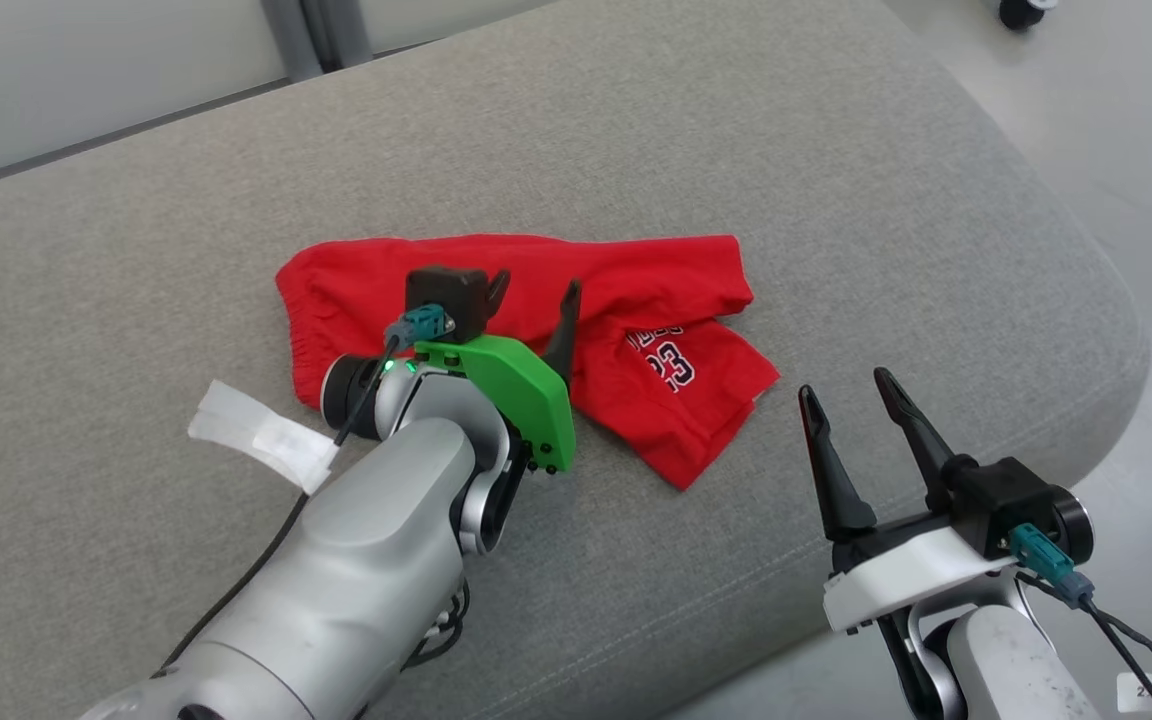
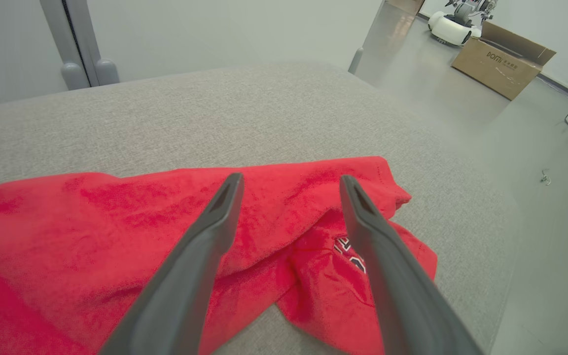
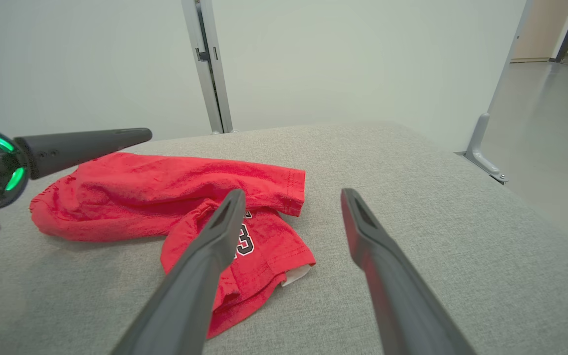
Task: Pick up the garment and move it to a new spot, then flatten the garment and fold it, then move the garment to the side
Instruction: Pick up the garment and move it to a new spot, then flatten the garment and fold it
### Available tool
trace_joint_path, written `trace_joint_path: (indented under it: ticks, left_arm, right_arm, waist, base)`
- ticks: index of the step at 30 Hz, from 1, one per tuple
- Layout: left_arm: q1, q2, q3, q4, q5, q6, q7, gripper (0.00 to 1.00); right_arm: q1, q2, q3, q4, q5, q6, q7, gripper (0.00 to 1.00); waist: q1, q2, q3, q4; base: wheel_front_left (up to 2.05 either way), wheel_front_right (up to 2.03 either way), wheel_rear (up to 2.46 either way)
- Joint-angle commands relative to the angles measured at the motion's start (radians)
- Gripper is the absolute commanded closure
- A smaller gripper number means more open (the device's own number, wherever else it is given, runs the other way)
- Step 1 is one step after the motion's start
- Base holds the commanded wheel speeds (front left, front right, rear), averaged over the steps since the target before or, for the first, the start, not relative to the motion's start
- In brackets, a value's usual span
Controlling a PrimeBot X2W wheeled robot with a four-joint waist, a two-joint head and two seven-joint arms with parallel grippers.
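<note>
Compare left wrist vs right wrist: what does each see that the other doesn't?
Left wrist adds: a cardboard box and a white machine on the floor beyond. Right wrist adds: one finger of the left gripper side-on, its green-lit ring, more of the 23 print. Both: red shorts crumpled on the grey cushion; each its own gripper's open fingers too.
</note>
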Motion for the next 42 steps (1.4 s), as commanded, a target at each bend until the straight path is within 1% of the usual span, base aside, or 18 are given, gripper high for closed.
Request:
trace_joint_path:
  ticks: [1, 6, 11, 17, 24, 29, 32, 33, 35, 38, 42]
  left_arm:
    - [0.023, 0.004, -0.005, 0.011, -0.004, -0.001, -0.008, 0.00]
    - [0.072, 0.004, -0.019, 0.066, -0.020, -0.007, -0.021, 0.00]
    - [0.101, 0.005, -0.020, 0.153, -0.014, -0.002, -0.028, 0.00]
    - [0.080, 0.032, 0.005, 0.260, -0.010, -0.009, -0.035, 0.00]
    - [0.039, 0.062, 0.019, 0.328, -0.006, -0.022, -0.035, 0.00]
    - [0.017, 0.070, 0.013, 0.365, -0.009, -0.058, -0.003, 0.00]
    - [0.017, 0.063, 0.008, 0.373, -0.013, -0.087, 0.012, 0.00]
    - [0.014, 0.058, 0.008, 0.373, -0.014, -0.095, 0.010, 0.41]
    - [0.009, 0.049, 0.007, 0.369, -0.012, -0.109, -0.001, 1.00]
    - [0.014, 0.038, 0.005, 0.354, -0.003, -0.126, -0.017, 1.00]
    - [0.029, 0.027, 0.023, 0.323, -0.007, -0.129, -0.030, 1.00]
  right_arm:
    - [0.013, -0.003, -0.007, 0.002, -0.006, 0.000, -0.004, 0.00]
    - [0.040, -0.003, -0.031, 0.008, -0.025, 0.000, -0.004, 0.00]
    - [0.053, -0.003, -0.030, 0.006, -0.033, 0.000, -0.004, 0.00]
    - [0.042, -0.003, -0.013, -0.004, -0.023, 0.000, -0.004, 0.00]
    - [0.022, -0.002, -0.021, -0.012, -0.022, 0.000, -0.004, 0.00]
    - [0.015, -0.002, -0.026, -0.017, -0.016, 0.000, -0.004, 0.00]
    - [0.009, -0.003, -0.030, -0.022, -0.013, 0.000, -0.004, 0.00]
    - [0.009, -0.003, -0.034, -0.023, -0.013, 0.000, -0.004, 0.00]
    - [0.012, -0.003, -0.042, -0.026, -0.016, 0.000, -0.004, 0.00]
    - [0.020, -0.003, -0.062, -0.027, -0.023, 0.000, -0.004, 0.00]
    - [0.033, -0.002, -0.084, -0.032, -0.033, 0.000, -0.004, 0.00]
  waist:
    - [0.0000, 0.0000, -0.047, 0.072]
    - [0.0000, 0.0000, -0.075, 0.129]
    - [0.0000, 0.0000, -0.084, 0.145]
    - [0.0000, 0.0000, -0.045, 0.106]
    - [0.0000, 0.0000, 0.006, 0.063]
    - [0.0000, 0.0000, 0.035, 0.044]
    - [0.0000, 0.0000, 0.041, 0.041]
    - [0.0000, 0.0000, 0.041, 0.042]
    - [0.0000, 0.0000, 0.040, 0.049]
    - [0.0000, 0.0000, 0.029, 0.067]
    - [0.0000, 0.0000, 0.009, 0.104]
  base:
    - [0.00, 0.00, 0.00]
    - [0.00, 0.00, 0.00]
    - [0.00, 0.00, 0.00]
    - [0.00, 0.00, 0.00]
    - [0.00, 0.00, 0.00]
    - [0.00, 0.00, 0.00]
    - [0.00, 0.00, 0.00]
    - [0.00, 0.00, 0.00]
    - [0.00, 0.00, 0.00]
    - [0.00, 0.00, 0.00]
    - [0.00, 0.00, 0.00]
